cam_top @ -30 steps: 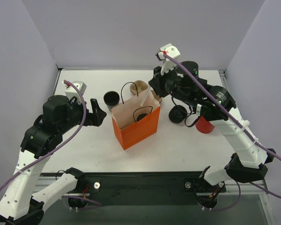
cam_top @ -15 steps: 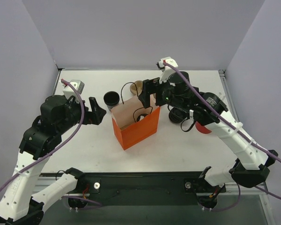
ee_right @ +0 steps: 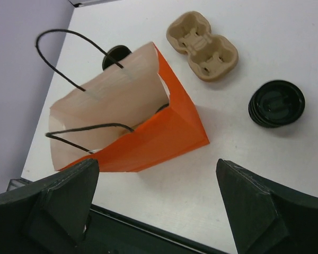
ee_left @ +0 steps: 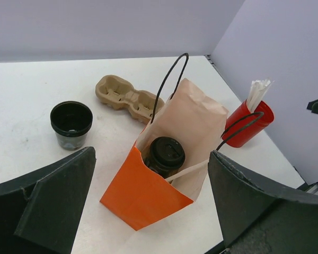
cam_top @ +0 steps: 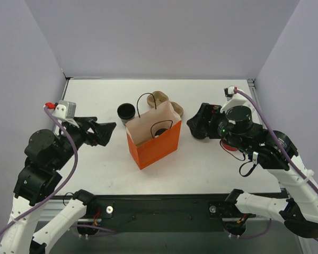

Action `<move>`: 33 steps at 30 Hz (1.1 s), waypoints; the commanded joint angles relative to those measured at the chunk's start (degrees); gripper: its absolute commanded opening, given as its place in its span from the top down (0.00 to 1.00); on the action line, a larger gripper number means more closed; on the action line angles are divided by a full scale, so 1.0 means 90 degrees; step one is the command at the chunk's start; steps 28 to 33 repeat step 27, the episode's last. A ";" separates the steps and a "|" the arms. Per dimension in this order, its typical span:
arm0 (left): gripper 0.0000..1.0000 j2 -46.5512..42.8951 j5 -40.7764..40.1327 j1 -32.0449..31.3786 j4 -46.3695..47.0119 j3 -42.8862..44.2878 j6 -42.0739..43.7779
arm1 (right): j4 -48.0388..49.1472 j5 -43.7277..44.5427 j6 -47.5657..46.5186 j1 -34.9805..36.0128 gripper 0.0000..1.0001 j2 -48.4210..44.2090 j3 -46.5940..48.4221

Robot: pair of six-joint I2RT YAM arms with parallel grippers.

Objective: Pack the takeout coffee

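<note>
An orange paper bag [ee_left: 143,193] with black cord handles stands open near the front edge of the white table [ee_left: 21,84], and the takeout coffee [ee_left: 166,153] sits upright inside it, lid on. To its left stands a lidless black cup [ee_left: 71,123]; behind it lies a cardboard cup carrier [ee_left: 128,97]. A red cup [ee_left: 247,126] holding white straws stands towards the right edge. The left gripper [ee_left: 151,154] has its fingers [ee_left: 47,201] spread wide, holding nothing.
</note>
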 commanded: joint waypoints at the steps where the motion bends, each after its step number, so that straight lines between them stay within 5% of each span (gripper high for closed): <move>1: 0.03 -0.0332 0.0176 0.0001 0.0833 -0.0353 -0.0291 | -0.0431 0.0490 0.0768 0.0017 0.00 -0.0449 -0.0576; 33: 0.03 -0.0577 0.0352 0.0001 0.0775 -0.0745 -0.0516 | -0.0401 0.0861 0.0524 0.0017 0.00 -0.0869 -0.0616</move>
